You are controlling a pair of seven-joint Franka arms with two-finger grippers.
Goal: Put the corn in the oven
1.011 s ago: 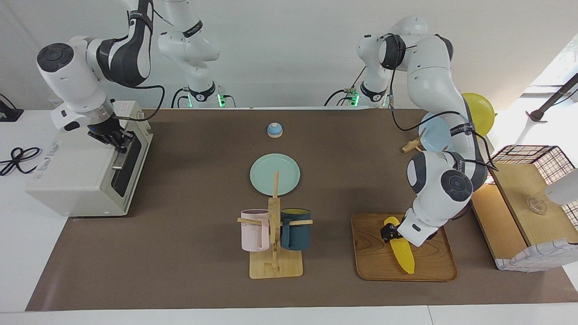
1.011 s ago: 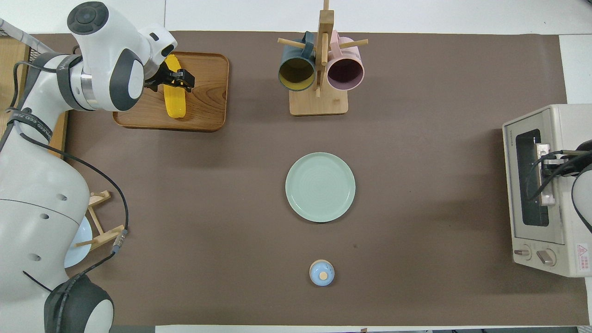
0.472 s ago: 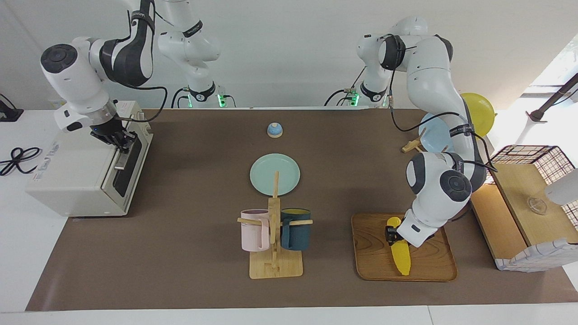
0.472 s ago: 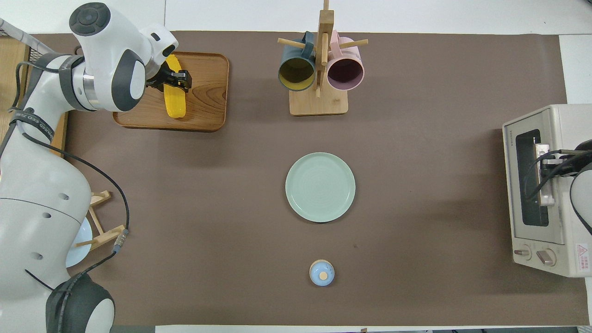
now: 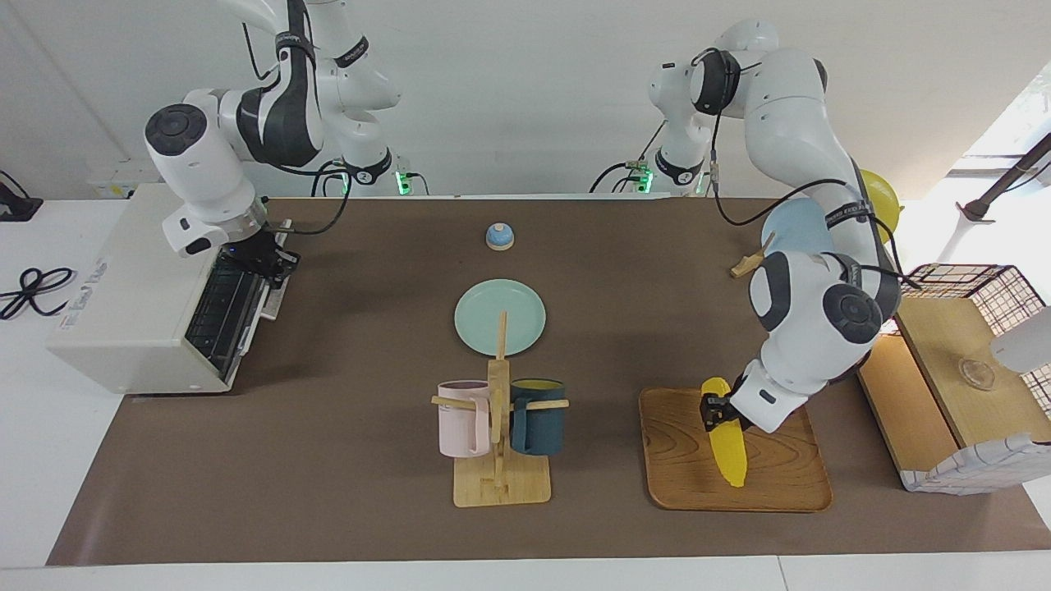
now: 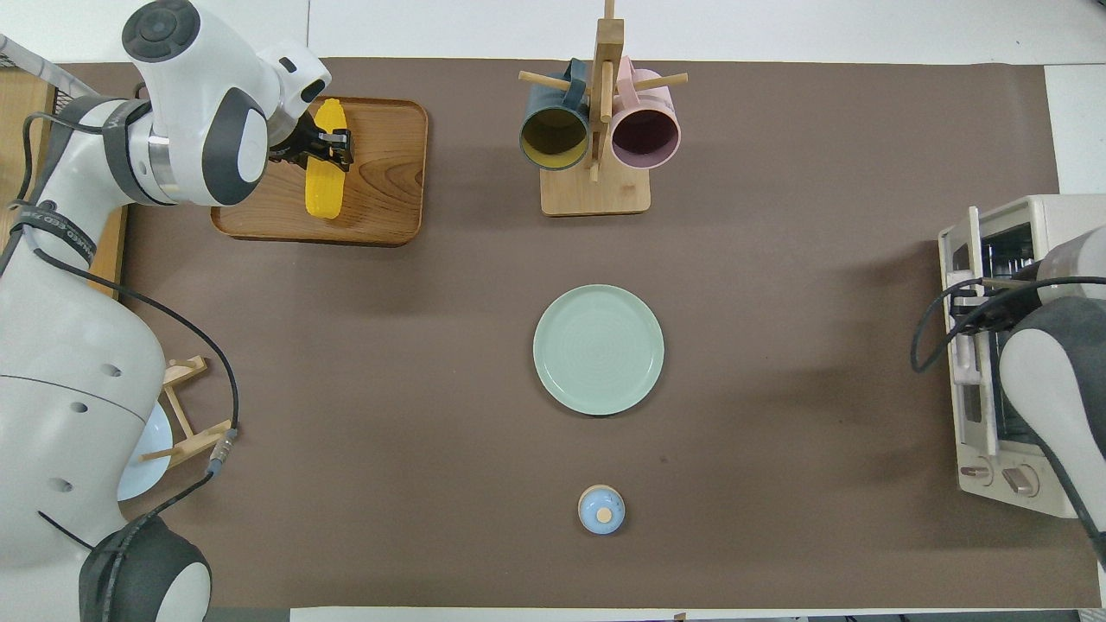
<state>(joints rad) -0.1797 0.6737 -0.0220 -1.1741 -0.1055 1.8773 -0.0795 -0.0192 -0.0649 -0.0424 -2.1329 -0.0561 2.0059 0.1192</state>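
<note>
1. Left gripper (image 5: 713,410) is over the wooden tray (image 5: 681,460) at the left arm's end of the table. Its fingers are clamped on the corn (image 5: 727,439) near the thick end.
2. The corn is tilted, thick end up at the gripper and pointed end down toward the tray floor. In the overhead view the cob (image 6: 326,177) lies lengthwise over the tray (image 6: 389,190) with the gripper (image 6: 333,147) across it. Cannot tell whether the tip touches the wood.
3. Right gripper (image 5: 271,261) is at the oven (image 5: 139,295), at the right arm's end of the table. Its fingertips are together on the upper edge of the door (image 5: 261,287), at the handle.
4. The oven door is swung partway down. The wire rack (image 5: 215,304) inside shows through the opening. From overhead the oven (image 6: 976,449) shows its knobs at the end nearer the robots, and the right arm covers much of the body. The gripper (image 6: 972,298) sits at the door's edge there.
5. Mid-table: a pale green plate (image 5: 500,316), bare.
6. Nearer the robots than the plate: a small blue bell (image 5: 499,236).
7. Farther from the robots than the plate: a wooden mug rack (image 5: 499,476) with a pink mug (image 5: 462,419) and a dark teal mug (image 5: 538,417) hung on its pegs.
8. At the left arm's end, off the brown mat: a wire-and-wood basket (image 5: 969,328), with a light blue plate (image 5: 792,230) on a small wooden stand nearer the robots, partly hidden by the left arm.
</note>
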